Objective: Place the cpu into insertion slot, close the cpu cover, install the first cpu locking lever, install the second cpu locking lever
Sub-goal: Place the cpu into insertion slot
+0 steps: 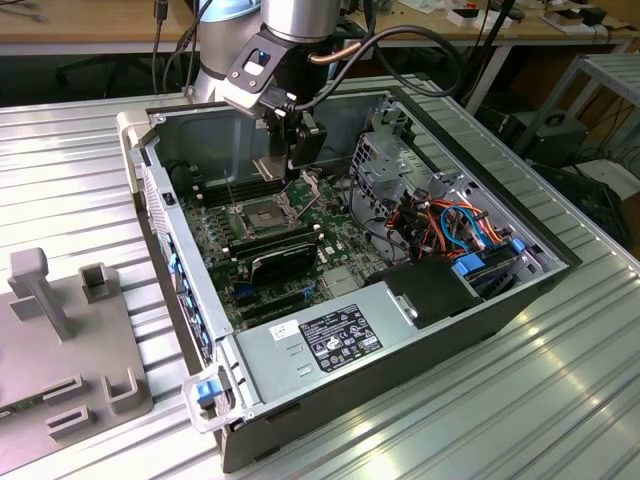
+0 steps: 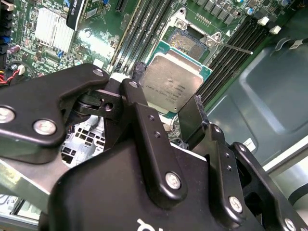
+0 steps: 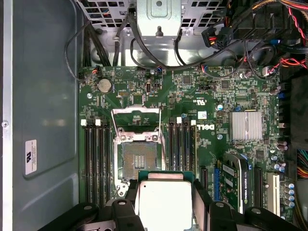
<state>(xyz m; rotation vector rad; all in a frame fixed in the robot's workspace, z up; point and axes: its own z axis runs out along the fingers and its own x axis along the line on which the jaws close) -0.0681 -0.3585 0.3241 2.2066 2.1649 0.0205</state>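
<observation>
"First wrist view, item one: cpu [image 3: 165,192]. Location?"

"Off the board, carried. Grey top up, held in the gripper [image 3: 165,206]. Fingers [image 3: 201,202] clamped on two opposite edges; second wrist view confirms, one finger [image 2: 144,125] on each side of the chip [image 2: 173,86]."

"Item two: insertion slot [image 3: 139,156]. Bearing from the fingers?"

"Bare, dark pin field exposed. It lies between the held cpu and the cpu cover [image 3: 136,110], which is folded back on its hinge. The chip's near edge appears to overlap the slot's rim, so the chip is judged short of centred, offset along the line running from gripper to cover."

"Axis?"

"Square part, no long axis. Its edges run about parallel to the slot's edges and to the memory slots [image 3: 96,159] on either side."

"Item three: locking lever [image 2: 233,47]?"

"Thin rod, standing free beside the slot, not latched."

"Exterior view, placement?"

"Gripper [image 1: 300,150] in the upper centre of the frame, inside the open computer case [image 1: 330,345]; slot [image 1: 262,212] just below it, towards the exterior view's left."
</observation>
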